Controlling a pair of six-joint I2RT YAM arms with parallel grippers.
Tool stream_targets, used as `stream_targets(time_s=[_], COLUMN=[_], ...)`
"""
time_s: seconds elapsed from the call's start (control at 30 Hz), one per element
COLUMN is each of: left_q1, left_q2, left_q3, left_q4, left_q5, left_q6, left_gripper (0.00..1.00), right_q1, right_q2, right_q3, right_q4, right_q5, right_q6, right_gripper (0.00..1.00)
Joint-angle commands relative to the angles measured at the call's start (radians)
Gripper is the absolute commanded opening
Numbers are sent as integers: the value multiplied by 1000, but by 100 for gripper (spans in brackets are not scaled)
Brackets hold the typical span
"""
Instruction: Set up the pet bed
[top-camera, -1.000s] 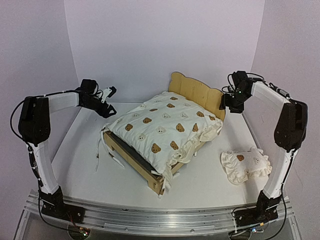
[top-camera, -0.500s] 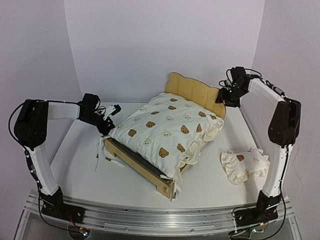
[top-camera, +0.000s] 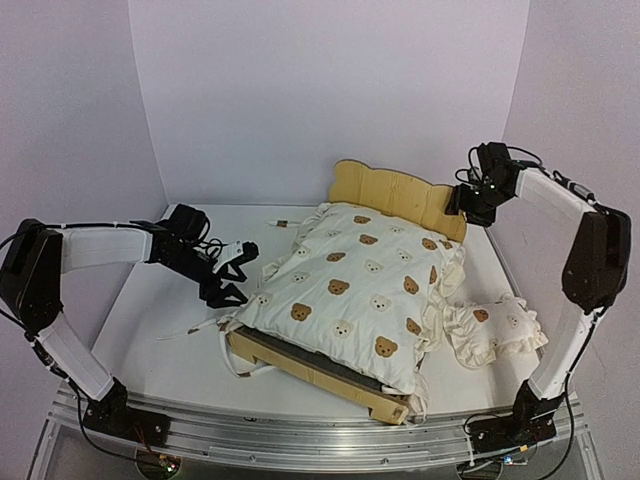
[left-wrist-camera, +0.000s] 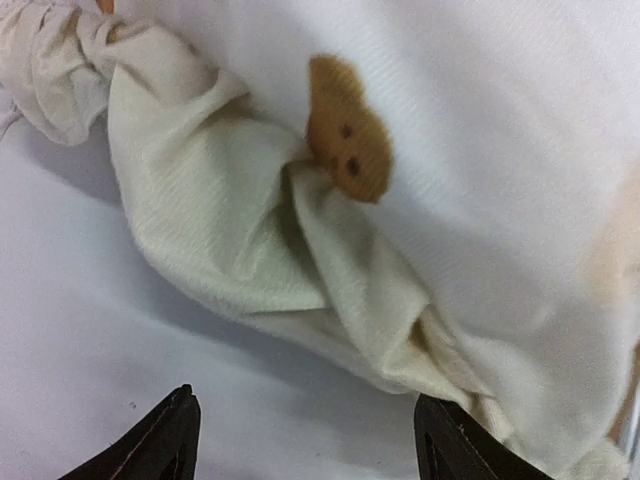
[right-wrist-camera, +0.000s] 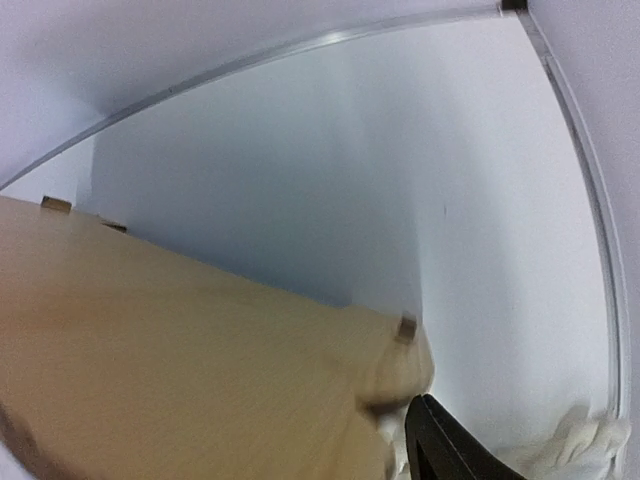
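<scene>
The pet bed (top-camera: 395, 190) stands slantwise mid-table, its plywood headboard at the back and its foot rail (top-camera: 320, 368) near the front edge. The cream bear-print cushion (top-camera: 360, 290) covers it and hides the slats. My left gripper (top-camera: 228, 275) is open and empty, low at the cushion's left corner. In the left wrist view my left gripper (left-wrist-camera: 305, 445) faces the bunched cushion edge (left-wrist-camera: 260, 230) without touching it. My right gripper (top-camera: 470, 203) is part open at the headboard's right end. In the right wrist view the headboard (right-wrist-camera: 180, 340) hides one finger of my right gripper (right-wrist-camera: 385, 430).
The ruffled bear-print pillow (top-camera: 495, 330) lies on the table right of the bed, touching the cushion's edge. Loose cushion ties trail on the table at the left (top-camera: 190, 330) and the back (top-camera: 282, 222). White walls enclose the back and both sides.
The bed with the cushion has swung round, its foot moving right and toward the front. My left gripper has moved forward and down to the cushion's left corner. My right gripper stayed at the headboard's right end.
</scene>
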Motion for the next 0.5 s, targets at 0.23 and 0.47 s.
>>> stream_targets(time_s=[0.23,0.47], left_q1=[136,146], left_q2=[132,186], left_q3=[237,241], left_q4=[39,202], left_q5=[129,6], left_q6=[-200,-291], left_gripper=[75,75], right_q1=[10,11], right_q2=[-247,-257], right_q3=[-171,-395], right_q4=[-352,-242], right_q5=[76,75], right_q6=[231,304], right_gripper=[70,65])
